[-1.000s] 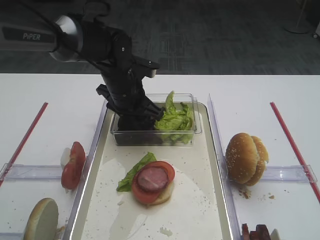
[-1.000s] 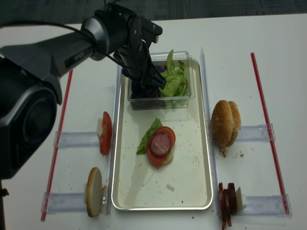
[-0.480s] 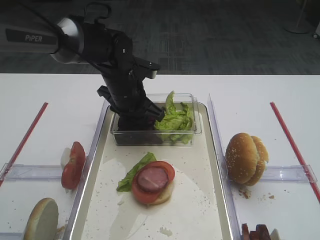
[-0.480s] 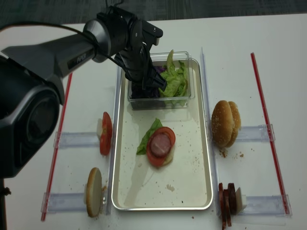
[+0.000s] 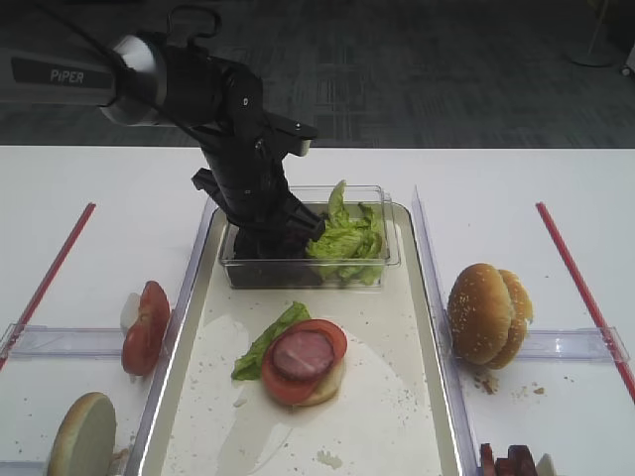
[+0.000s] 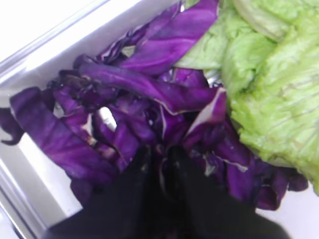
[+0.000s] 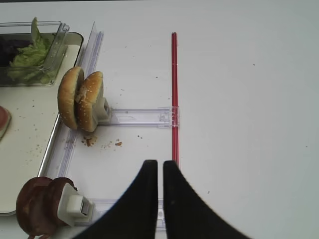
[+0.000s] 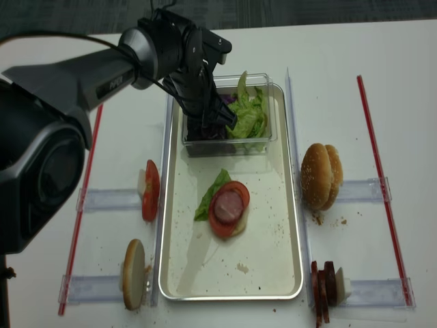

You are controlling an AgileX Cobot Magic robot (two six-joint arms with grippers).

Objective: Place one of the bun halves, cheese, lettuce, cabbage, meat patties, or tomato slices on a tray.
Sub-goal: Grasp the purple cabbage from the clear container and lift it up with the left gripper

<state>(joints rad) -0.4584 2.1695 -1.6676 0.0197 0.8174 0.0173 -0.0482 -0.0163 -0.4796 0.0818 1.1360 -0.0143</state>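
Since the earlier frame the left gripper (image 6: 160, 164) has drawn its fingers together, clamped on the cabbage (image 6: 124, 119) in the clear tub (image 5: 382, 260) at upper centre. Nearer, the tray (image 5: 422, 397) already carries a stack of bun, lettuce (image 5: 263, 342), tomato and patty (image 5: 303, 354); cabbage is not yet added. Lifting must clear the tub's walls; bare tray floor lies beyond. The right gripper (image 7: 160, 172) is closed, empty.
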